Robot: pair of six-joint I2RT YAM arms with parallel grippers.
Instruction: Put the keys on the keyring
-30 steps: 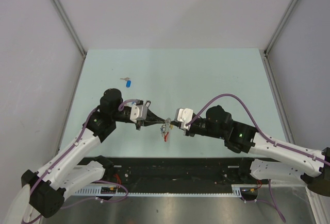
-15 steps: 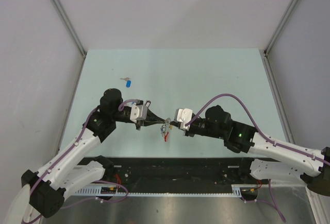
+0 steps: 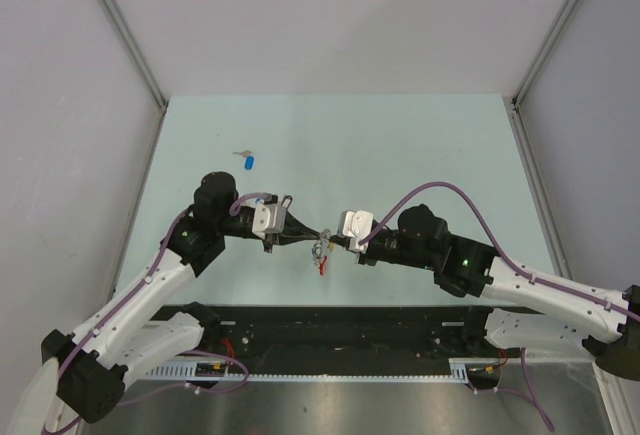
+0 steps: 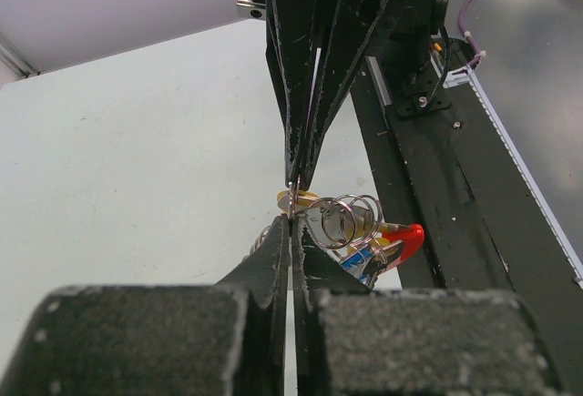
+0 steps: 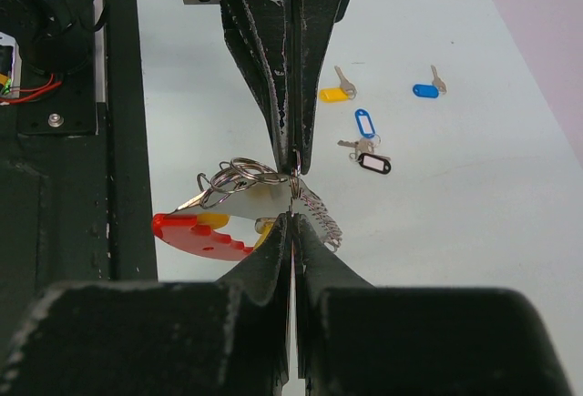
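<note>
Left fingers point(image 4: 271, 273) and right fingers point(image 5: 266, 264) meet tip to tip, both pinched tight on the keyring point(image 5: 202, 232) at the counter's point(image 3: 400, 145) near edge. Loose keys point(image 5: 373, 164) lie farther back.

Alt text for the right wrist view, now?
The right gripper and left gripper meet tip to tip, jaws shut on the keyring, red arc to the left. Beyond, four tagged keys lie on the table: yellow, two blue, black.
</note>
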